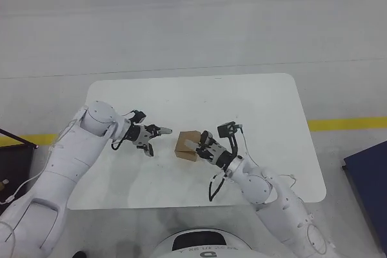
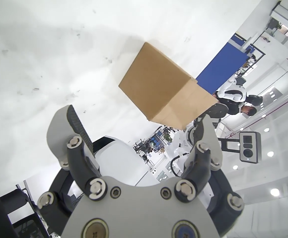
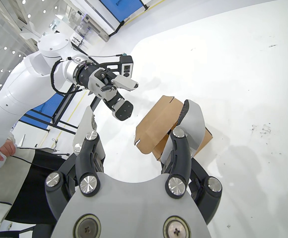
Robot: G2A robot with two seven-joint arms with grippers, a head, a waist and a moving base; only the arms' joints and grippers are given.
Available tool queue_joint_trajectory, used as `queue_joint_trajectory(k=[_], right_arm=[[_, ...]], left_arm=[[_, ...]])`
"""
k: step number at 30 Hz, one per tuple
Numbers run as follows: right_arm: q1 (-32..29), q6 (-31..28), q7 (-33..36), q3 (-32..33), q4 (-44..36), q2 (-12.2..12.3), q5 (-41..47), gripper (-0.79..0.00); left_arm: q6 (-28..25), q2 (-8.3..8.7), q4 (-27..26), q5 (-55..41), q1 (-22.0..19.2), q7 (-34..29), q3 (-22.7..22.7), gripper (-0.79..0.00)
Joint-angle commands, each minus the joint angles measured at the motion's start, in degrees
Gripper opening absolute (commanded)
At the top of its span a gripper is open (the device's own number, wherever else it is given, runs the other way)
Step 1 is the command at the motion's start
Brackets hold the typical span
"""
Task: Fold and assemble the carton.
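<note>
Top view is showing the carton [image 1: 188,145] sitting near the middle of the white table [image 1: 264,103], between the two grippers. It is standing as a small brown cardboard box, matte and smooth, with crisp folded edges [image 2: 163,95]. On the side facing the right arm, a flap [image 3: 146,134] with rounded corners and a small cut notch is hanging open.

The left gripper [image 1: 156,138] is hovering just beside the carton without touching it, its jaws spreading wide [image 2: 136,117]. The right gripper [image 1: 203,147] is also gaping wide [image 3: 137,110]; one pale finger with a black ribbed pad is lying over the carton's top edge, while the other is staying clear. Small dark scuffs are speckling the tabletop.
</note>
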Motion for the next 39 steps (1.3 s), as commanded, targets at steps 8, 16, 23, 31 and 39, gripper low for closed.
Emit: queue_joint_trajectory(k=[8, 16, 23, 31, 39], right_arm=[[1.23, 1.43, 1.30, -1.38, 0.12, -0.22, -1.38, -0.179], [1.61, 1.92, 1.31, -1.24, 0.03, -0.31, -0.55, -0.179], [1.71, 1.98, 1.73, -0.70, -0.23, -0.32, 1.41, 0.000], [1.71, 1.98, 1.73, -0.70, -0.23, -0.32, 1.41, 0.000], [0.93, 1.67, -0.34, -0.37, -0.89, -0.38, 2.67, 0.000]], left_arm=[[-0.10, -0.51, 1.19, 1.19, -0.55, 2.40, 1.37, 0.000], [-1.68, -0.70, 4.47, -9.89, 0.02, 3.63, -3.34, 0.000], [-3.44, -0.68, 5.38, -13.49, 0.50, 4.32, -5.12, 0.000], [-3.44, -0.68, 5.38, -13.49, 0.50, 4.32, -5.12, 0.000], [-19.72, 0.27, 3.12, -1.74, 4.74, 10.34, -3.37, 0.000]])
